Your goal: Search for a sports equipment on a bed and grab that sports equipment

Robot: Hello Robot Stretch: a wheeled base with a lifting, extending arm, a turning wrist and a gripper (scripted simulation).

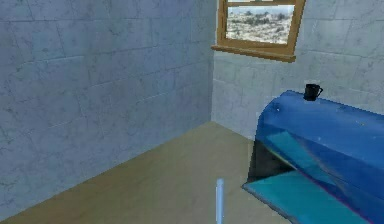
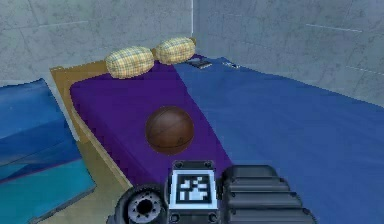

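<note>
Grey tiled walls (image 2: 300, 30) close in a bed (image 2: 300, 120) with a purple sheet (image 2: 120, 110), two checked pillows (image 2: 130, 62) at its head where a sleeper wants them, and a brown ball (image 2: 169, 130) resting on the sheet, probably kept from rolling by the soft bedding. At the arm side view's bottom edge the claw (image 2: 140, 207) shows as a dark body left of a white marker square (image 2: 195, 190), seemingly tucked near the robot since no reach has begun; its fingers cannot be made out, so neither their state nor any load can be told. Farther out, past the marker square and apart from the claw, lies the ball.
</note>
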